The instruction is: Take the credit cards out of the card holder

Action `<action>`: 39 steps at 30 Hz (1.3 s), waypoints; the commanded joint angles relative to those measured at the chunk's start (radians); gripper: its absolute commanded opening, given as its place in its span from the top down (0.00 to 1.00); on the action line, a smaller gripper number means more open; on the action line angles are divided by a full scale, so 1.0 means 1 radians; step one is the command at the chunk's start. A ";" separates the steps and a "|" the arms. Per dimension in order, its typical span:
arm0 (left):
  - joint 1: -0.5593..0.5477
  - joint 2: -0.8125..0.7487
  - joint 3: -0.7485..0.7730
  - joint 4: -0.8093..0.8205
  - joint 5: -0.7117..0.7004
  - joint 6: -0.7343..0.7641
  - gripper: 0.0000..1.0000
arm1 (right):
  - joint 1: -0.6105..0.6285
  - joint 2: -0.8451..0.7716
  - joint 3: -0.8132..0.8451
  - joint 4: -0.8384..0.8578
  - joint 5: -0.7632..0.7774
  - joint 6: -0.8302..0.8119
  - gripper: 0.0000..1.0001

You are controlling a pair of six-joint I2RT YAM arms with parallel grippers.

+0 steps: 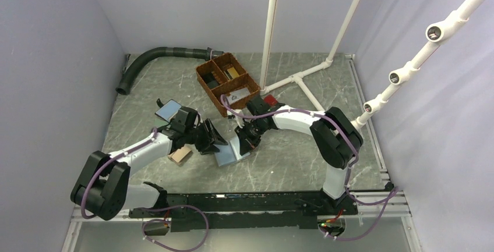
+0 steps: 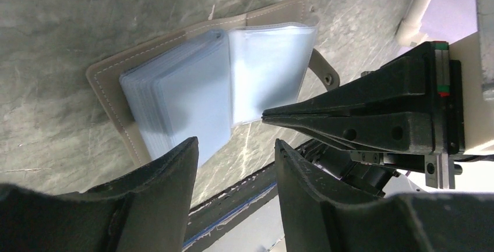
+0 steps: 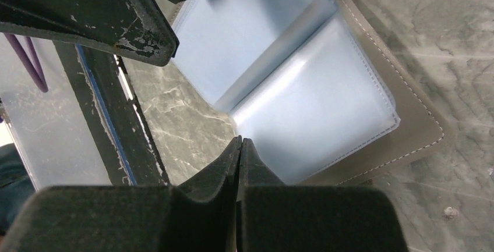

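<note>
Mid-extraction on spread card holder (image 2: 215, 71); no card out. Closed R gripper (image 3: 240, 142) at sleeve edge (image 3: 268, 150), L gripper (image 2: 236, 143) parted, empty. Next: pinch card, pull.

1. A brown divided box (image 1: 227, 82) sits far back on the grey marbled table (image 1: 291, 164).
2. A black ribbed hose (image 1: 152, 57) curves at the far left.
3. White pipes (image 1: 303, 80) rise at the far right.
</note>
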 commanded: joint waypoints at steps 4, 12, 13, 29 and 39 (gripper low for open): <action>-0.004 0.042 0.020 -0.043 -0.006 0.019 0.43 | -0.003 0.020 0.022 0.023 0.047 0.022 1.00; -0.008 0.080 0.024 -0.026 0.014 0.019 0.43 | -0.003 0.032 0.028 0.019 0.050 0.025 1.00; -0.009 0.083 0.024 -0.022 0.018 0.019 0.43 | -0.003 0.033 0.028 0.019 0.049 0.025 1.00; -0.012 0.157 0.016 0.124 0.085 -0.005 0.51 | -0.003 0.032 0.033 0.010 0.009 0.020 1.00; -0.012 0.184 0.005 0.233 0.114 -0.061 0.63 | -0.003 0.006 0.036 0.007 -0.025 0.013 1.00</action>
